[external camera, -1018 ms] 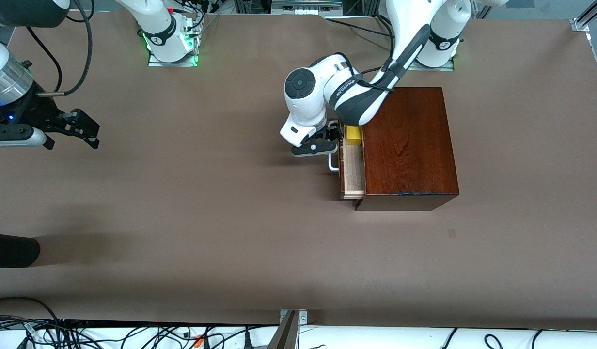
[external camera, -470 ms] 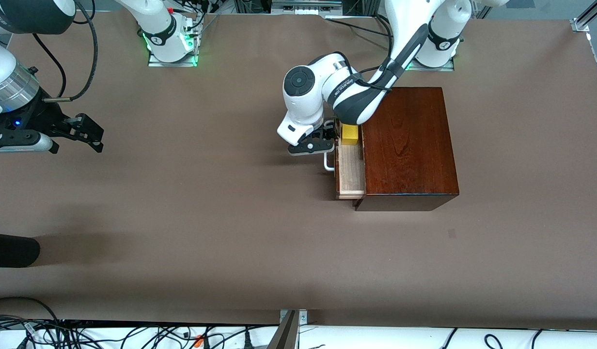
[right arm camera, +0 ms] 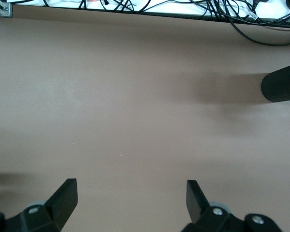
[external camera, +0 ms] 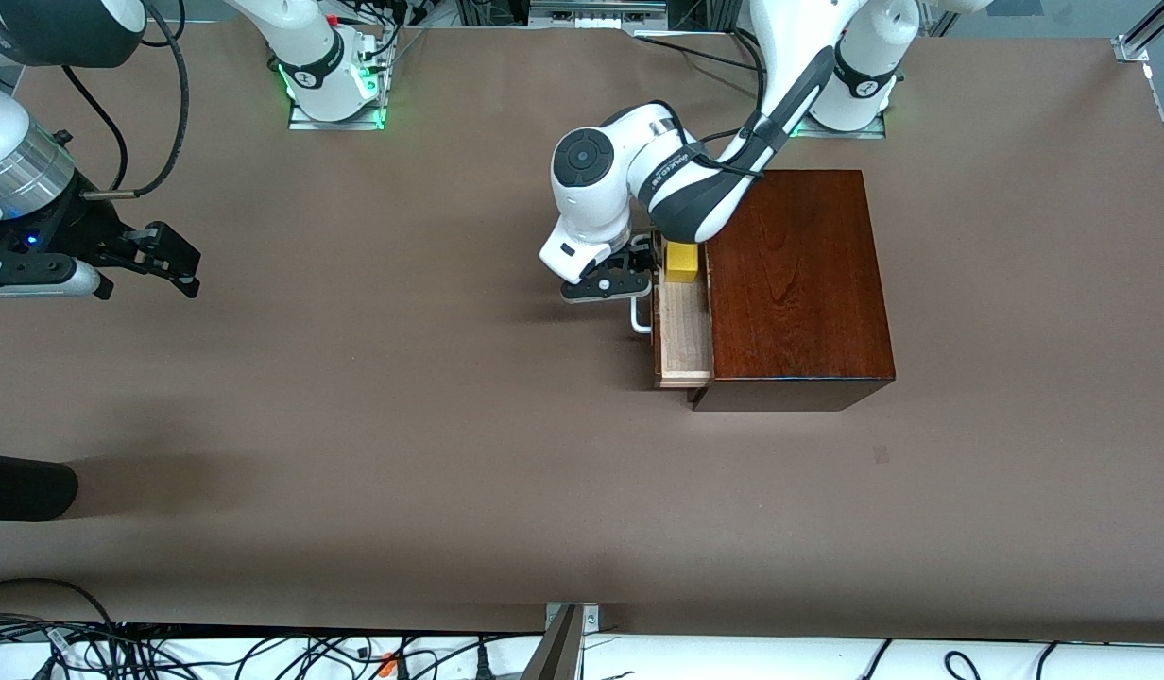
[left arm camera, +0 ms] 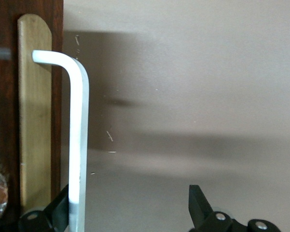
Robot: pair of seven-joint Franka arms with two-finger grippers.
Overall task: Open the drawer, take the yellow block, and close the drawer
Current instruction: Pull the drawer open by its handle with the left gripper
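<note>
Front view, box: a glossy reddish-brown wooden box [external camera: 797, 283] is seen standing on the brown table [external camera: 402, 425] toward the left arm's end.
Front view, drawer: the drawer [external camera: 684, 326] is shown partly pulled out toward the right arm's end, its pale wood interior exposed and its white handle [external camera: 641, 319] at the front.
Front view, yellow block: the yellow block [external camera: 682, 262] is seen lying in the drawer, at the end farther from the front camera, close against the box.
Front view, left gripper: the left gripper [external camera: 629, 274] is held at the handle in front of the drawer.
Front view, right gripper: the right gripper [external camera: 171, 260] is held over bare table at the right arm's end, well apart from the box; that arm is seen waiting.
Left wrist view: the handle's white bar [left arm camera: 78, 145] is shown lying against one black finger [left arm camera: 58, 210] of the spread left gripper [left arm camera: 130, 205], the other finger standing apart from the bar, so the bar is hooked but not clamped.
Right wrist view: the right gripper [right arm camera: 130, 200] is shown with fingers [right arm camera: 62, 195] spread wide over empty table [right arm camera: 135, 106], nothing between them.
</note>
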